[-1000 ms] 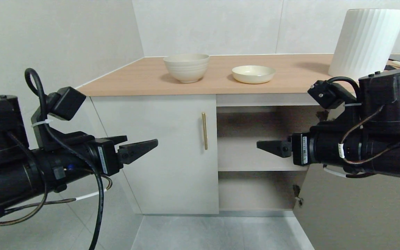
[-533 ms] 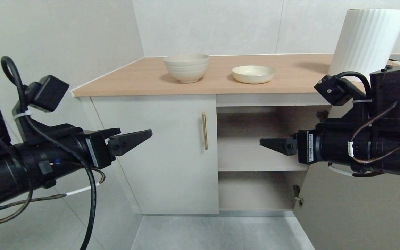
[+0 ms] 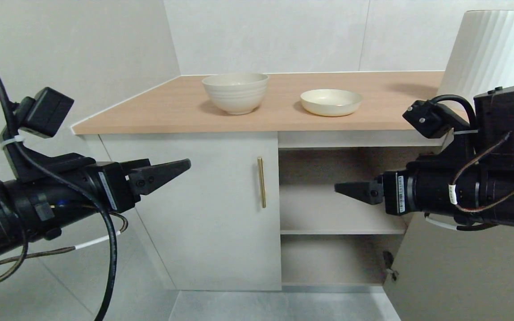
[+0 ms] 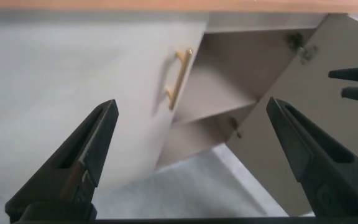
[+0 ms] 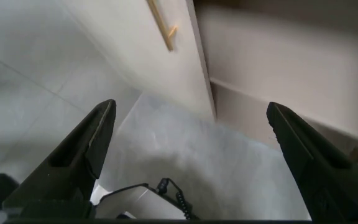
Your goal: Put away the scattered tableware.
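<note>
A cream ribbed bowl point(image 3: 235, 92) and a shallow cream dish point(image 3: 331, 101) stand apart on the wooden countertop point(image 3: 167, 111). My left gripper point(image 3: 167, 170) hangs in front of the shut left cabinet door, well below the bowl. In the left wrist view its fingers point(image 4: 79, 162) are spread wide, so the left gripper point(image 4: 191, 104) is open and empty. My right gripper point(image 3: 348, 190) is level with the open compartment's shelf point(image 3: 328, 209). The right gripper point(image 5: 190, 107) is also open with nothing between its fingers.
The left door carries a brass handle point(image 3: 261, 182). The right door point(image 3: 453, 272) is swung open toward me beneath my right arm. A tall white ribbed cylinder point(image 3: 493, 49) stands at the counter's right end. Grey floor tiles point(image 3: 283, 307) lie below.
The head camera has shifted, so the cabinet sits lower in the picture. My left gripper has drawn back to the left and risen slightly. The right gripper has barely moved. Bowl and dish are unmoved.
</note>
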